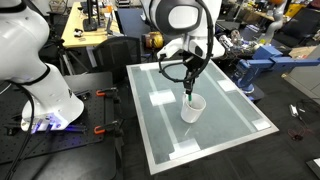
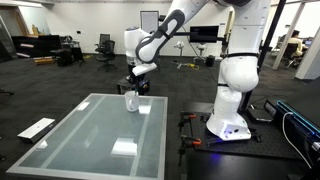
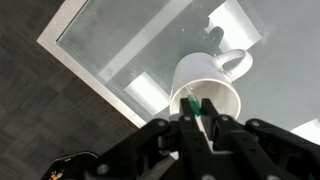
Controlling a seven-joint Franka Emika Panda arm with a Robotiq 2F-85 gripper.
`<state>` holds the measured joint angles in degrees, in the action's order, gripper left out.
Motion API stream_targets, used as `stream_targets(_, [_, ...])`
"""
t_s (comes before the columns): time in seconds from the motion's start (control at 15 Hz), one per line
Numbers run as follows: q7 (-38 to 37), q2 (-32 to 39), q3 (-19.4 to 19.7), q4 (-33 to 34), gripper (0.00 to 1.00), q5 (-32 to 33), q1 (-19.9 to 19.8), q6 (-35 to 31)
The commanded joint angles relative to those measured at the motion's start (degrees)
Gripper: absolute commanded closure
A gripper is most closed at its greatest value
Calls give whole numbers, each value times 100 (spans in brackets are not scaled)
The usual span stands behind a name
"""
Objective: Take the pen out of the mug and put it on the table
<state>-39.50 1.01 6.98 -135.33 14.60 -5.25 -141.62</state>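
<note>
The white mug (image 3: 212, 88) stands upright on the pale frosted table (image 3: 120, 45), handle pointing off to the side. It also shows in both exterior views (image 1: 192, 108) (image 2: 131, 101). The green-teal pen (image 3: 193, 109) sticks up out of the mug. My gripper (image 3: 197, 113) is straight above the mug with its two black fingers closed on the pen's upper end. In an exterior view the gripper (image 1: 189, 90) hangs just over the mug's rim, and in the other it (image 2: 134, 88) sits right above the mug near the table's far edge.
White tape patches (image 3: 232, 20) lie on the tabletop near the mug, with more at the corners (image 1: 186, 152). Dark carpet lies beyond the table edge (image 3: 60, 110). The robot base (image 2: 228, 120) stands beside the table. Workbenches and chairs fill the background (image 1: 90, 30).
</note>
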Motion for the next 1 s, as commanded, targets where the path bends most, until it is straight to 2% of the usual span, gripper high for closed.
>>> stream_targets(0.0, [140, -548, -67, -2, 96, 84, -7, 611])
stream_targets(0.2, [123, -862, -167, -29, 96, 193, -52, 688])
stream_targets(0.6, [150, -1195, -440, -131, 96, 351, -57, 439])
stream_targets(0.93, [-115, -1206, -801, -293, 96, 969, -47, -65])
